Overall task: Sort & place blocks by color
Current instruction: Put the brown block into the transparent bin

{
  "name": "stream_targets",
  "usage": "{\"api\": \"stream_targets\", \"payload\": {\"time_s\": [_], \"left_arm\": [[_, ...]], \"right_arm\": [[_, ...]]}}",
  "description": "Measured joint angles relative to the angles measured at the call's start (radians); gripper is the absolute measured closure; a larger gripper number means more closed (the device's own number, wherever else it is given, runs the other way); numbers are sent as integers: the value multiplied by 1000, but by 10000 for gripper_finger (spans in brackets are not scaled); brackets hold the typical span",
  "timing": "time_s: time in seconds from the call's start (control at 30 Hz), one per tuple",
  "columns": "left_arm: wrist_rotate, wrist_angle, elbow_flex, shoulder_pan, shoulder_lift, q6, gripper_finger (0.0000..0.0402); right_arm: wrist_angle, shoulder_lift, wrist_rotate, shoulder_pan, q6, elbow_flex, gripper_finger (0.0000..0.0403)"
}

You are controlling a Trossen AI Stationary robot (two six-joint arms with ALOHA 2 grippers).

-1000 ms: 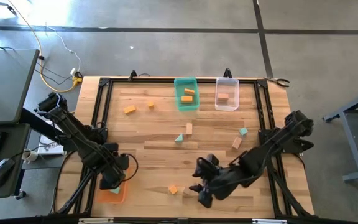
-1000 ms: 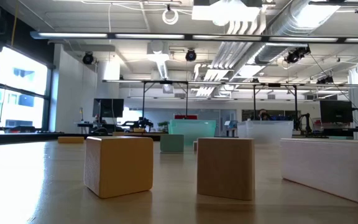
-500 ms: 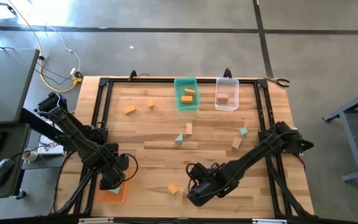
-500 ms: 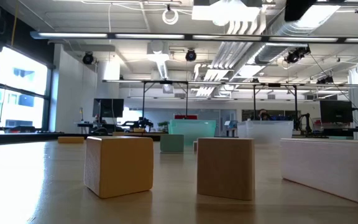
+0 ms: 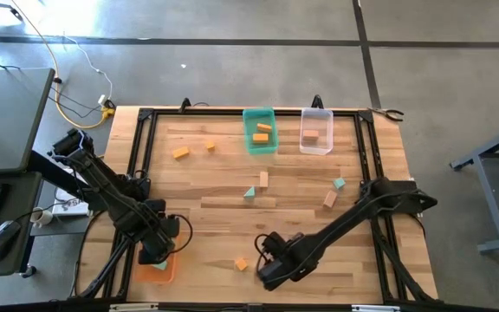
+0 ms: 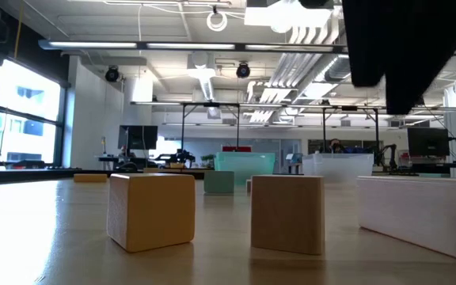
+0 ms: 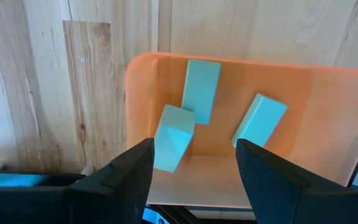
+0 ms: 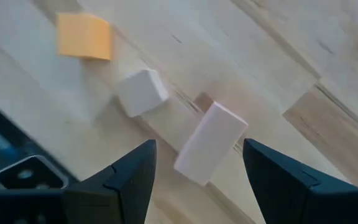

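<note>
My right gripper (image 8: pixel 197 183) is open above the table's near edge (image 5: pixel 265 272). Just ahead of its fingers a tan bar (image 8: pixel 210 143), a small tan cube (image 8: pixel 142 92) and an orange cube (image 8: pixel 84 36) lie flat on the wood. The low view shows the same orange cube (image 6: pixel 150 210), tan cube (image 6: pixel 287 214) and tan bar (image 6: pixel 418 212), with my right arm (image 6: pixel 410 47) dark above them. My left gripper (image 7: pixel 191 180) is open over the orange bin (image 7: pixel 328 93) at the near left (image 5: pixel 156 253). Three teal blocks (image 7: pixel 201 90) lie in that bin.
At the far edge stand a teal bin (image 5: pixel 259 130) with orange blocks in it and a clear bin (image 5: pixel 316 132) with one block. Loose on the table are two orange blocks (image 5: pixel 180 152), a tan bar (image 5: pixel 264 178), a teal wedge (image 5: pixel 250 192), a teal block (image 5: pixel 340 183) and a tan block (image 5: pixel 329 198).
My right gripper has moved toward the table's left and near edge and come down over the tan blocks and the orange cube. Its arm has entered the low view from above. No block has moved.
</note>
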Motion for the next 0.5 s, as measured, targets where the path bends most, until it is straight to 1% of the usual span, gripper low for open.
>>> {"api": "stream_targets", "payload": {"time_s": [0.13, 0.5], "left_arm": [[0, 1, 0, -1, 0, 0, 188], [0, 1, 0, -1, 0, 0, 188]], "right_arm": [[-9, 46, -40, -3, 12, 0, 174], [-1, 146, -99, -4, 15, -1, 178]]}}
